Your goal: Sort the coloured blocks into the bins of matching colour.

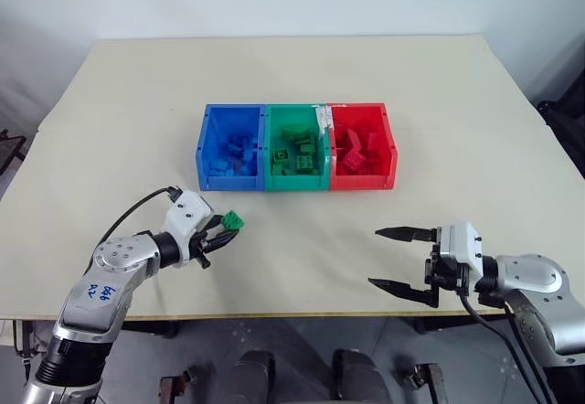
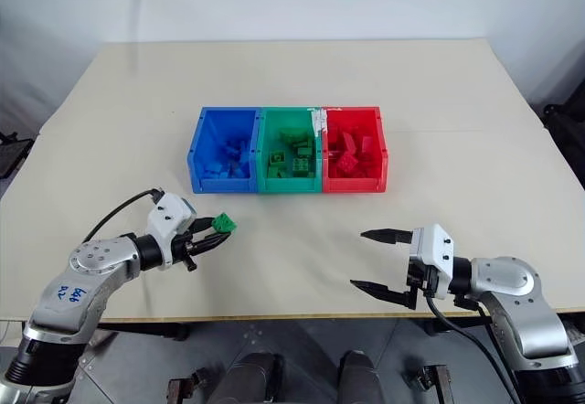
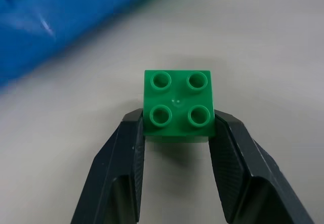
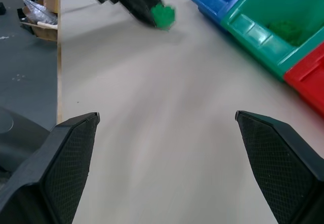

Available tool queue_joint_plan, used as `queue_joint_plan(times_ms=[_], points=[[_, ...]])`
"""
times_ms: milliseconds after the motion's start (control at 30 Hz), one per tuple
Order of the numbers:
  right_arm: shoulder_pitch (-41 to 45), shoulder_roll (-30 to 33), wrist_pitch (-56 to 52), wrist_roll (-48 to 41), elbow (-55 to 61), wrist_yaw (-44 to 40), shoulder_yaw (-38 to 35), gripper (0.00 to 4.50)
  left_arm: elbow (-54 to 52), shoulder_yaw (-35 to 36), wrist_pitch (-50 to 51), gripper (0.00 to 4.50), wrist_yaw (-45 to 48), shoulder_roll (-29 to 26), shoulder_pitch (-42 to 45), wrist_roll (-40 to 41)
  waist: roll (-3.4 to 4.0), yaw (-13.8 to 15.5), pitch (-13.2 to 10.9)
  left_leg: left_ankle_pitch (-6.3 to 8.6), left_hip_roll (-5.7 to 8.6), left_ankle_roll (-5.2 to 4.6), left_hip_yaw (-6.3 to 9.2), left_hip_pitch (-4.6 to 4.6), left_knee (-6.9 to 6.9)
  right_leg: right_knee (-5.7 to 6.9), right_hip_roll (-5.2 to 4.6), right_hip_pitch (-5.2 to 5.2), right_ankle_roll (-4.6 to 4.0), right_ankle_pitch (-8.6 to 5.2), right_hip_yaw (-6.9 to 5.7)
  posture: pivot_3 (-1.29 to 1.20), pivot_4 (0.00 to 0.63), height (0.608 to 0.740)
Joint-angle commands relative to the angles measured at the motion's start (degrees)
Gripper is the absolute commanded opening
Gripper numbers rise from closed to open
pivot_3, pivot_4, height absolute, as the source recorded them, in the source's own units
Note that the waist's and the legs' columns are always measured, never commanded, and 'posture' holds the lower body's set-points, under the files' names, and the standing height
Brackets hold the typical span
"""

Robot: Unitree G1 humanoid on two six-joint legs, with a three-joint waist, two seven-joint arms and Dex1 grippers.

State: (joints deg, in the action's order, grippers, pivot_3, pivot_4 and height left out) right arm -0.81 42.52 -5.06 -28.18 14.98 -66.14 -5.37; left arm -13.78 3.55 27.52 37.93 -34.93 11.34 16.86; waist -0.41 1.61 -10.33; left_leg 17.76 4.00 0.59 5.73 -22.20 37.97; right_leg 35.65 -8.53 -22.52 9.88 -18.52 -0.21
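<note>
Fig.: L pincer (image 1: 222, 231) clenched on a green block (image 1: 233, 222), studs up, pinched by two opposite side faces between the black fingers (image 3: 124, 153). You hold it near the front-left of the surface (image 1: 137, 121), just short of the bin row. The green bin (image 1: 294, 148) lies ahead and to the right of the block; the blue bin (image 1: 230, 148) stands nearest it, and the red bin (image 1: 363, 148) is furthest. All three bins already hold bricks of their own colour. Block is square, so no long axis to mind. L arm is slightly nearer the green bin than R.

R pincer (image 1: 402, 260) released, fingers wide apart, holding and touching nothing, hovering near the front-right edge, well apart from the bins.

Judgement: next you need to carry fwd and rightward past the blue bin, then let go over the green one. Risk: dropping early into blue.
</note>
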Motion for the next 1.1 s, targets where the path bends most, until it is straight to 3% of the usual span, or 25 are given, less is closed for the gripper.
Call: queue_joint_plan(times_ms=[33, 200, 300, 433, 533, 733, 900, 1100], points=[[-1.21, -0.1, -0.05, -1.1, 3.03, 1.69, -2.65, 4.5, 0.93, 1.92, -6.05, 1.46, 1.44, 1.43, 4.26, 1.63, 0.0, -0.06, 0.0, 0.0, 0.01, 0.0, 0.01, 0.0, 0.02, 0.02, 0.0, 0.01, 0.0, 0.0, -0.01, 0.0, 0.15, 0.74], [-2.83, -0.79, -0.18, -0.93, 4.56, 5.0, -4.11, 4.5, 9.07, -3.1, -7.82, 1.46, -0.26, 7.94, 18.85, -0.89, -0.02, 0.25, 0.0, 0.0, 0.1, -0.01, 0.02, 0.01, 0.11, 0.07, -0.01, 0.07, 0.04, 0.02, -0.03, 0.0, 0.15, 0.74], [-4.22, -1.23, -0.61, -0.85, 6.45, 7.04, -4.83, 4.5, 23.8, -7.44, -12.62, 1.46, -1.58, 14.05, 30.61, -5.63, -0.05, 0.52, -0.02, -0.01, 0.17, -0.02, 0.01, 0.0, 0.16, 0.09, -0.01, 0.08, 0.08, 0.04, -0.04, 0.0, 0.15, 0.74], [-5.11, -1.31, -1.34, -0.88, 7.6, 8.63, -5.4, 4.5, 35.63, -9.19, -15.93, 1.46, -1.99, 16.98, 37.76, -8.9, -0.06, -0.29, -0.02, -0.02, 0.16, -0.04, -0.08, -0.03, 0.1, 0.16, -0.01, 0.07, 0.14, 0.07, -0.04, 0.0, 0.15, 0.74], [-6.03, -1.47, -1.59, -1.01, 8.64, 9.63, -5.8, 4.5, 40.36, -8.8, -18.39, 2.44, -2.21, 18.08, 39.87, -9.64, -0.06, -1.03, -0.03, -0.02, 0.14, -0.05, -0.12, -0.03, -0.01, 0.2, 0.01, -0.03, 0.14, 0.07, -0.03, 0.0, 0.15, 0.74], [-6.77, -1.6, -1.11, -1.06, 9.31, 9.94, -5.38, 4.5, 31.95, -6.58, -19.64, 4.32, 4.1, 13.49, 32.76, -6.92, -0.07, -1.42, -0.03, -0.02, 0.13, -0.05, -0.08, -0.05, 0.02, 0.22, 0.0, -0.03, 0.15, 0.07, 0.0, 0.0, 0.15, 0.74], [-3.43, -1.07, -0.49, -1.16, 6.08, 7.14, -4.04, 4.5, 21.07, -0.86, -22.24, 4.32, 12.05, 3.64, 19.96, -2.52, -0.06, -1.85, -0.02, -0.02, 0.06, -0.04, -0.06, -0.01, -0.01, 0.23, 0.02, -0.05, 0.14, 0.06, 0.03, 0.0, 0.15, 0.74], [1.41, -0.65, -0.33, -1.28, 1.57, 2.36, -2.45, 4.5, 13.14, 10.89, -23.53, 4.32, 18.38, -5.42, 3.45, 4.84, -0.05, -1.26, -0.02, -0.01, -0.15, -0.04, 0.07, -0.01, 0.02, 0.01, -0.01, 0.01, 0.11, 0.05, 0.04, 0.0, 0.15, 0.74]])
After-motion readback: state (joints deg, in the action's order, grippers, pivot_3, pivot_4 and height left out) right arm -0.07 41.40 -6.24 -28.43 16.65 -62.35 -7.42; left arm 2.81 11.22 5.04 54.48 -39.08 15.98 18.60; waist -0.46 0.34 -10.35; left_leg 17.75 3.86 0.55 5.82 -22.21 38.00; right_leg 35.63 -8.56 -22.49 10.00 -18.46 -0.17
